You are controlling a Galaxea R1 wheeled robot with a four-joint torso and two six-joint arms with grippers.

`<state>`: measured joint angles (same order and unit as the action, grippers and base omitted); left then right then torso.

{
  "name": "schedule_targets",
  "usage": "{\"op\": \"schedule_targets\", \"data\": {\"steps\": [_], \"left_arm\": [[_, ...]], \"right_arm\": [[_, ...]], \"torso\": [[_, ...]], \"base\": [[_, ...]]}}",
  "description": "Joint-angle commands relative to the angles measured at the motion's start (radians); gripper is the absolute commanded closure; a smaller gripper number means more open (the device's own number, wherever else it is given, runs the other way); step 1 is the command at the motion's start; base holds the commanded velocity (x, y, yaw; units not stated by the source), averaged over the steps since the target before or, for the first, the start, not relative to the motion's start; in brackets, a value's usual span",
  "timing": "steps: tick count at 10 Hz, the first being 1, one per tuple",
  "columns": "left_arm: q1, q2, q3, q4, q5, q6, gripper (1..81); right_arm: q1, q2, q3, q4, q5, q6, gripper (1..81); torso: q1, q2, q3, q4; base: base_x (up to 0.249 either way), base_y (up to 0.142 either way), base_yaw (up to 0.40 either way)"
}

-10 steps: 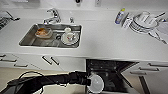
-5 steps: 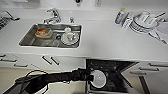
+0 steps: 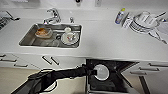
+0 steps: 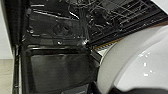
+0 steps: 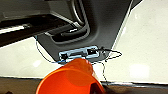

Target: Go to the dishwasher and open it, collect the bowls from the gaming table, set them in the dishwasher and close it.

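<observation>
Right now the left claw [image 3: 94, 72] pinches the white bowl [image 3: 101, 72] by its rim at 9 o'clock, the bowl hanging directly over the open dishwasher [image 3: 110, 75]. Dark cavity and wire racks [image 4: 105, 15] lie straight below and ahead of it, so the coming move looks like a plain descent into the rack; the left arm [image 3: 57, 77] is clearly the nearer one, reaching in from 8 o'clock. The orange bowl [image 5: 71, 80] sits in the right claw, pinched as far as I can judge, its fingers hidden behind the bowl. The white countertop [image 3: 105, 42] runs along 12 o'clock, with the sink [image 3: 27, 40] holding dishes at 11 and a dish rack [image 3: 146, 22] at 1. Room looks tight: rack wires could catch the rim.
</observation>
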<state>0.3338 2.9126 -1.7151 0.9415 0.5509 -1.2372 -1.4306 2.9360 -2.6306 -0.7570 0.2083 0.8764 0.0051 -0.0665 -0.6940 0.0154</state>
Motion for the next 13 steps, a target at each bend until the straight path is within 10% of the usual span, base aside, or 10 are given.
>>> {"op": "schedule_targets", "data": {"steps": [1, 7, 8, 13], "left_arm": [[-0.124, 0.140, -0.074, 0.031, -0.025, -0.019, 81.1], [-0.131, 0.241, -0.041, 0.028, -0.020, -0.019, 81.1], [-0.126, 0.242, -0.031, 0.025, -0.016, -0.018, 1.0], [-0.009, -0.055, 0.251, 0.033, -0.014, 0.010, 1.0]], "right_arm": [[-0.026, 0.001, 0.012, -0.013, -0.058, 0.001, 81.1], [-0.017, 0.013, 0.012, -0.013, -0.058, -0.004, 81.1], [-0.017, 0.013, 0.011, -0.012, -0.058, -0.004, 81.1], [-0.023, -0.016, 0.020, -0.012, -0.028, -0.004, 81.1]], "torso": [[0.000, 0.000, 0.000, 0.000], [0.000, 0.001, 0.000, 0.000], [0.000, 0.001, 0.000, 0.000], [0.000, 0.001, 0.000, 0.000]], "base": [[0.000, 0.000, 0.000], [0.000, 0.000, 0.000], [0.000, 0.000, 0.000], [0.000, 0.000, 0.000]]}}
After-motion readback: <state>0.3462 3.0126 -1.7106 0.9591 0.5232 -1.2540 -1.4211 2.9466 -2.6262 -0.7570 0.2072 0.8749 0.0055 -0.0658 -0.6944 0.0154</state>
